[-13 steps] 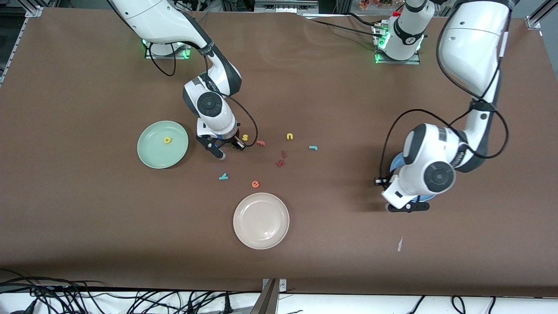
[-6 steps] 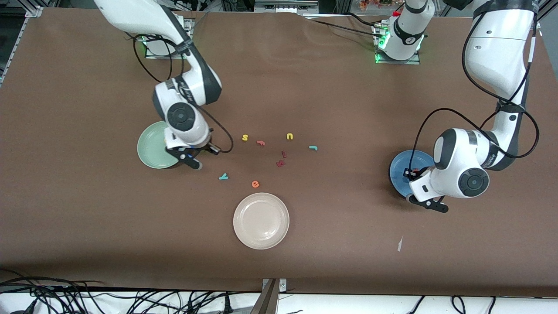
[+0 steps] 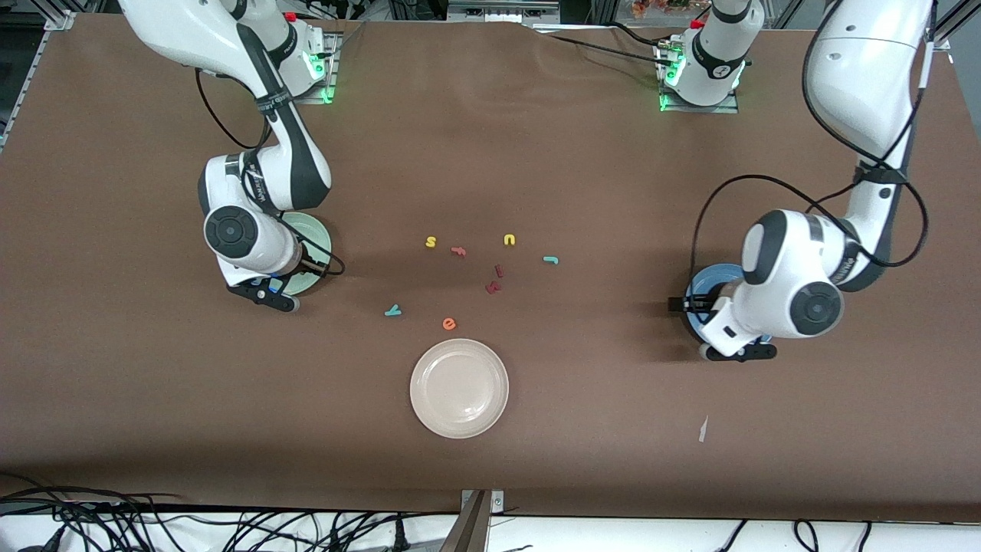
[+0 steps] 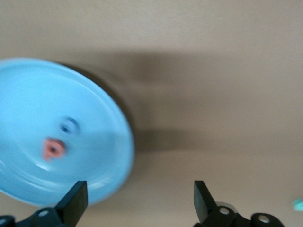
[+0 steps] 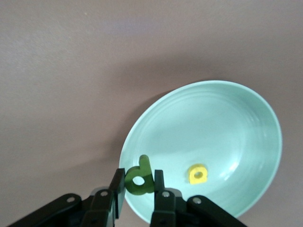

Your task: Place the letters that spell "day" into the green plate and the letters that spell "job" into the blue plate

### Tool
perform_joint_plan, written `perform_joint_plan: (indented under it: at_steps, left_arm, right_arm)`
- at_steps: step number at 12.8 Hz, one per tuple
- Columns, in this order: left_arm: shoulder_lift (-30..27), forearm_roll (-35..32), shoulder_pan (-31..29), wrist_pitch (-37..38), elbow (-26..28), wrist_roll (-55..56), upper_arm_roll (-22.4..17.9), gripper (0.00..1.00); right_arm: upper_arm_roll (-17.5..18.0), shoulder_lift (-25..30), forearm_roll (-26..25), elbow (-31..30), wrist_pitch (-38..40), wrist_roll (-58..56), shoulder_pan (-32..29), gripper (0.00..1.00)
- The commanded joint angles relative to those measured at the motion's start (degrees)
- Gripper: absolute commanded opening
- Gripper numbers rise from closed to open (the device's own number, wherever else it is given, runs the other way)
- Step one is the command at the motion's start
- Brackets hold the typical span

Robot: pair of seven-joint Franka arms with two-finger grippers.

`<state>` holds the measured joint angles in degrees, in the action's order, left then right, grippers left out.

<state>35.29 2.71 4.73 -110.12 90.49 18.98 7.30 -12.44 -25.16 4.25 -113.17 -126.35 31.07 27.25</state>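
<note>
My right gripper (image 5: pixel 138 187) is shut on the dark green d (image 5: pixel 138 177) and hangs over the rim of the green plate (image 5: pixel 227 123), where the yellow a (image 5: pixel 197 174) lies. In the front view this gripper (image 3: pixel 268 295) covers most of that plate (image 3: pixel 316 234). My left gripper (image 4: pixel 140 198) stands open and empty over the edge of the blue plate (image 4: pixel 38 94), which holds the blue o (image 4: pixel 70 126) and the pinkish-red b (image 4: pixel 53 148). On the table between the plates lie the teal y (image 3: pixel 393 310) and the teal j (image 3: pixel 550 260).
Loose letters lie mid-table: a yellow s (image 3: pixel 431 242), a pink f (image 3: pixel 458 251), a yellow u (image 3: pixel 509 240), dark red letters (image 3: pixel 494 284) and an orange e (image 3: pixel 449 323). A cream plate (image 3: pixel 459 388) sits nearer the camera. A white scrap (image 3: pixel 702 429) lies near the left arm.
My right arm has carried the green d from the letter cluster to over the green plate. My left gripper has opened over the blue plate.
</note>
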Motion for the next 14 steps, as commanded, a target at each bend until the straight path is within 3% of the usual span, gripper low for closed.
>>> perform_joint_plan:
  at_steps: [1,2,3,6,8,10,14]
  left_arm:
    - [-0.9,0.9,2.3,-3.0,1.8,14.4,1.9,1.0]
    - [-0.6,0.8,5.1,-4.7,1.9,22.9,1.9,1.0]
    - [-0.3,0.3,7.1,-6.5,1.9,33.5,1.9,1.0]
    - [1.2,0.2,12.0,-11.6,2.2,53.6,1.9,1.0]
    - [1.8,0.2,15.2,-16.9,4.4,63.1,1.9,1.0]
    - [1.4,0.1,17.4,-23.1,8.5,71.0,1.9,1.0]
    - [-1.4,-3.4,21.5,-30.8,16.4,83.2,1.8,1.0]
  right_arm:
    - [-0.6,0.8,2.5,-6.6,-7.8,-3.5,0.3,0.21]
    - [-0.7,0.9,2.5,-7.1,-8.4,-3.6,0.3,0.7]
    - [-0.7,1.3,2.6,-6.6,-7.7,-3.6,0.3,1.0]
    - [-0.3,1.6,2.7,-0.6,0.2,-2.9,0.3,1.0]
    - [1.1,1.2,7.2,5.0,4.8,-1.9,1.0,1.0]
    - [1.4,-1.3,11.5,9.6,4.2,5.3,1.8,1.0]
    - [1.4,-9.5,11.0,18.8,3.0,22.0,4.2,1.0]
